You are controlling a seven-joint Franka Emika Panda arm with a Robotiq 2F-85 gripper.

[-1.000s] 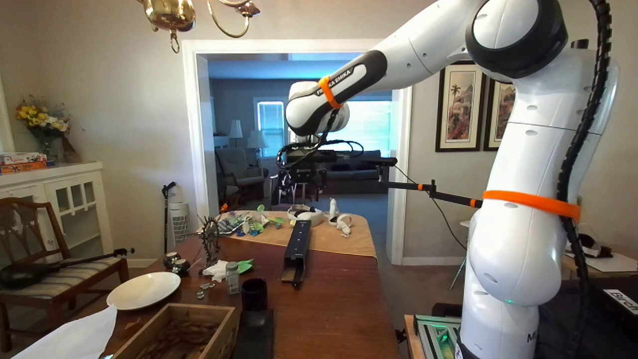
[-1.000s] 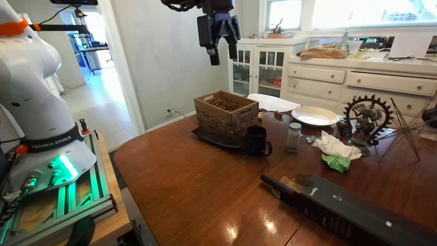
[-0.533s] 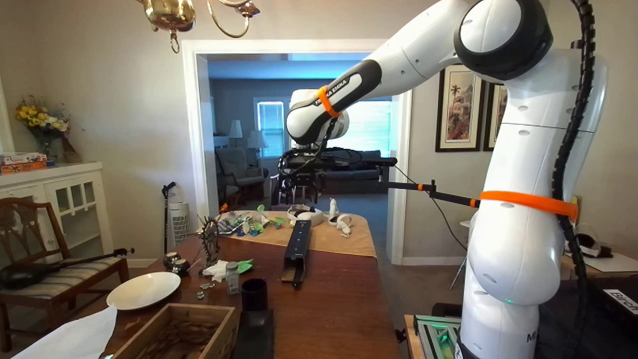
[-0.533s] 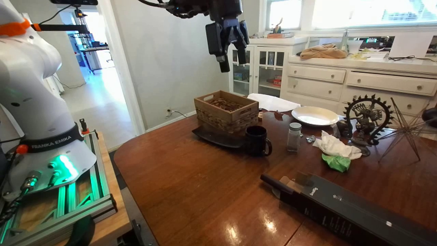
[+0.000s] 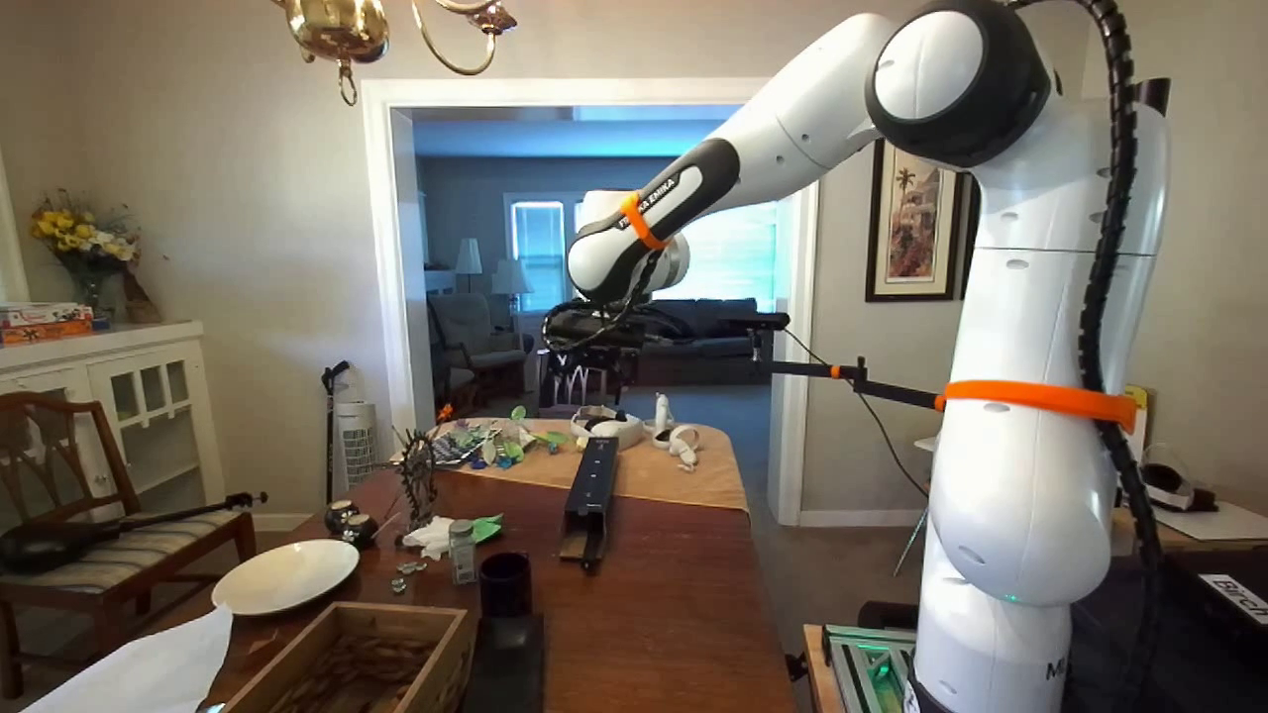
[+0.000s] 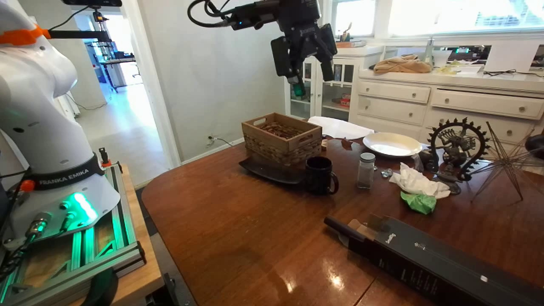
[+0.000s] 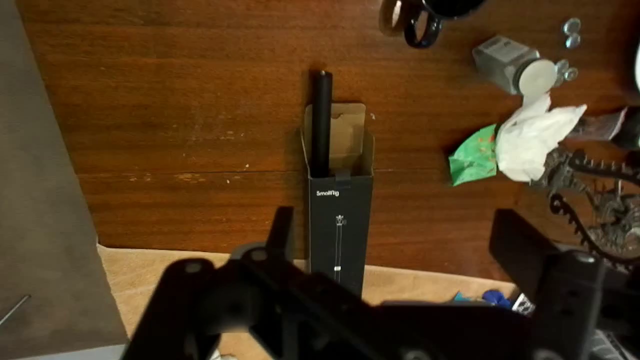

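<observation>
- Going left to right in the wrist view, a black tube (image 7: 322,120) is poking out of the SmallRig box (image 7: 340,225), along the left side of its open end. It is looking stiff and smooth, so probably slippery; its bare end is offering a slim place to grip.
- The box itself is lying flat, its open end over the wooden surface (image 7: 200,100) and its length running onto the tan cloth (image 7: 400,285). Thin cardboard is likely making it light and easily dented, though the unseen contents are leaving its weight uncertain. A gentle hold across the long sides, back from the open end, is seeming safest, since the walls near the opening are probably flexing more readily.
- The pincer (image 7: 392,225) is hanging above the box with its fingers spread, touching nothing and carrying nothing.
- Further right, a black mug (image 7: 450,9), a green wrapper (image 7: 474,156), a lidded glass jar (image 7: 502,60) and a crumpled white tissue (image 7: 532,137) are resting apart from the box.
- Against the frames from a moment earlier, the arm (image 5: 1030,317) is reaching lower in an exterior view, and its upper joints are sitting further left there.
- In an exterior view, the pincer is hanging further right and lower, and one fingertip (image 6: 299,90) is now showing green instead of black.
- The mug, the jar and the box are staying put, and the fingers are remaining spread.
</observation>
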